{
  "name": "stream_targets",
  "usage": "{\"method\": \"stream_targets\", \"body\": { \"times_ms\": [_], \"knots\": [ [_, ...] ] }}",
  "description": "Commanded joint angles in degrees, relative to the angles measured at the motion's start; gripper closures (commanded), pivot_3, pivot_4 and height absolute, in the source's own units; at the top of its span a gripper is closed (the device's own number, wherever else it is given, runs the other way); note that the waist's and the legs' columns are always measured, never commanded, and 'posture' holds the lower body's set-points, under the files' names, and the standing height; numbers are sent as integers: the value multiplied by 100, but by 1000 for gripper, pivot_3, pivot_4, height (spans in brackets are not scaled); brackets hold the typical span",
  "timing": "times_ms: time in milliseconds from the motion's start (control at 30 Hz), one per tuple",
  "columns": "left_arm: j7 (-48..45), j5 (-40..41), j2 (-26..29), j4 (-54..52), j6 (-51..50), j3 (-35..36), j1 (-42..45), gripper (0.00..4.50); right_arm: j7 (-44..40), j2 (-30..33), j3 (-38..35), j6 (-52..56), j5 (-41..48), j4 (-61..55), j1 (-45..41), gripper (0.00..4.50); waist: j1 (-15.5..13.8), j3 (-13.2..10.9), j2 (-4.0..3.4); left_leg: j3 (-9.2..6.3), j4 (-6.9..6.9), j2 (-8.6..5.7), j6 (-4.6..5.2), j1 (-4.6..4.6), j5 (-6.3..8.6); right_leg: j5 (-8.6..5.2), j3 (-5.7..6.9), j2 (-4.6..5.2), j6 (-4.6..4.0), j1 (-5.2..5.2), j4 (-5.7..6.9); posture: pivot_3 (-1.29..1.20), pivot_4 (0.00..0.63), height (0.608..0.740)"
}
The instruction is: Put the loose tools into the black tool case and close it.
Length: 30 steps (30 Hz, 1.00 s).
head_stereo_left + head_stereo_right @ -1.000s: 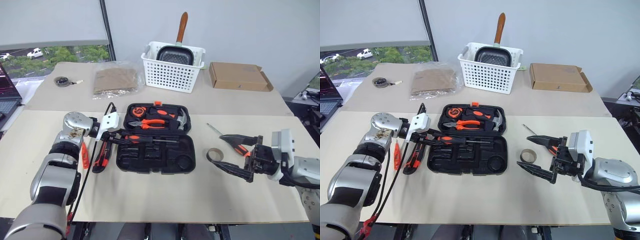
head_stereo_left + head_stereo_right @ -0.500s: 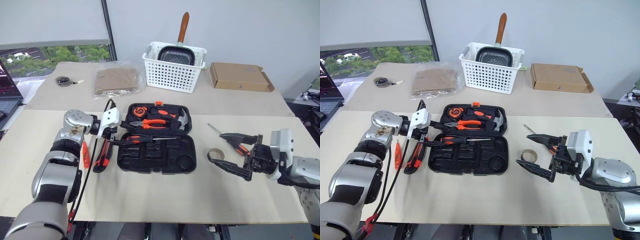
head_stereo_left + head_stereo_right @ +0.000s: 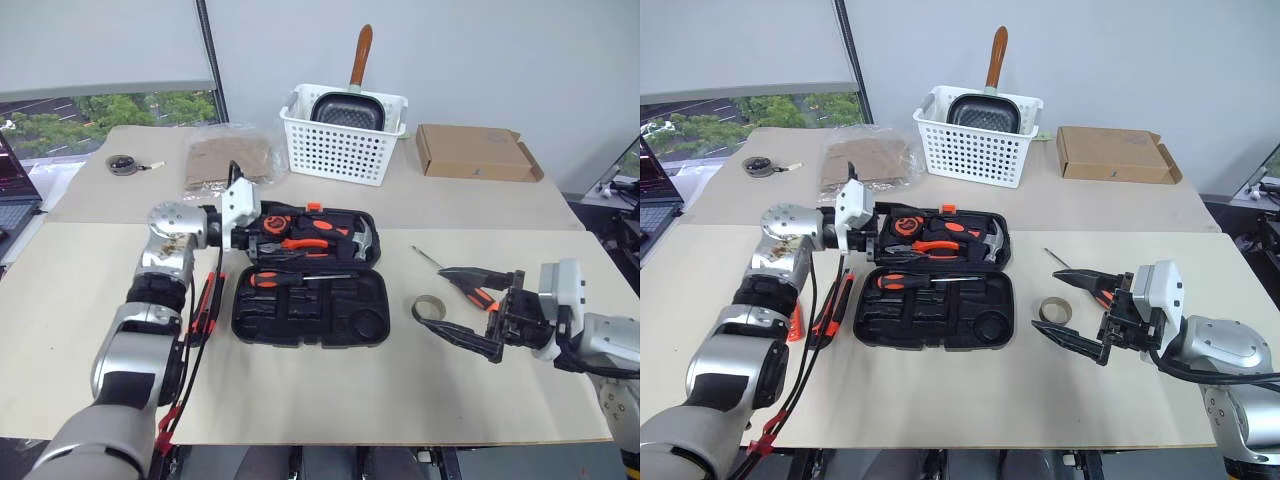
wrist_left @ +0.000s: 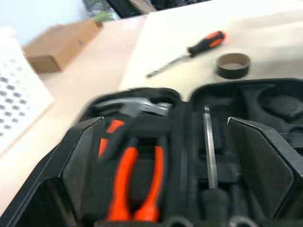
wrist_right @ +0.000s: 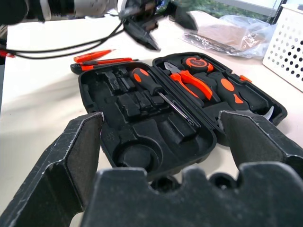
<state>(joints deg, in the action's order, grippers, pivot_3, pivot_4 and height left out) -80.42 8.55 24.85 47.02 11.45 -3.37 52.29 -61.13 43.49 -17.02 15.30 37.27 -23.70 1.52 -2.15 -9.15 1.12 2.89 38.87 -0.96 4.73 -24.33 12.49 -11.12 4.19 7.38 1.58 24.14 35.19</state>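
The black tool case [image 3: 310, 280] lies open mid-worktop [image 3: 330, 390] with one long screwdriver [image 3: 298, 277] slotted inside, the empty, spread left gripper [image 3: 258, 225] at its ten o'clock, and the released right gripper [image 3: 452, 305] at three o'clock beside the tape ring [image 3: 430, 307]

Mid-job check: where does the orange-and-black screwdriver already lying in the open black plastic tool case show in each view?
Left eye: the orange-and-black screwdriver lies crosswise in the black plastic tool case's near half.
Right eye: same place.
Left wrist: its shaft runs between the gripper's fingers.
Right wrist: its handle sits mid-case.
Shared landmark: the orange-handled pliers alongside it.
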Motion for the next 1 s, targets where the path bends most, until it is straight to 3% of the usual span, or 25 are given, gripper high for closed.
{"method": "stream_targets", "body": {
  "times_ms": [33, 300, 600, 1000],
  "knots": [
    [85, -105, -11, -36, -161, -102, 20, 1540, 6, -14, -135, -157, 52, -208, 23, 0, -4, 0, 0, 0, 2, 0, 0, 1, 0, -2, 0, 0, 4, -1, 1, 0, 150, 700],
    [119, -379, -105, 177, -8, -384, -59, 4407, 14, -3, -167, -184, 11, -191, 66, 0, -18, 0, 0, 0, 3, 0, 0, 1, 0, -13, -5, 3, 28, -1, -4, 0, 150, 700],
    [224, -643, -150, 515, 350, -583, -93, 4461, 52, 5, -182, -249, -62, -218, 204, 0, -16, 0, 0, 1, 3, -1, 3, 0, 2, 4, -6, 3, 1, -1, -6, 0, 150, 700],
    [701, -1181, -226, 1155, 697, -920, -121, 4461, 98, 9, -195, -285, -137, -220, 280, 0, -20, 29, -34, 1, 9, 3, 2, 23, 2, -5, -7, 6, 46, -22, -5, 0, 150, 700]
  ]
}}
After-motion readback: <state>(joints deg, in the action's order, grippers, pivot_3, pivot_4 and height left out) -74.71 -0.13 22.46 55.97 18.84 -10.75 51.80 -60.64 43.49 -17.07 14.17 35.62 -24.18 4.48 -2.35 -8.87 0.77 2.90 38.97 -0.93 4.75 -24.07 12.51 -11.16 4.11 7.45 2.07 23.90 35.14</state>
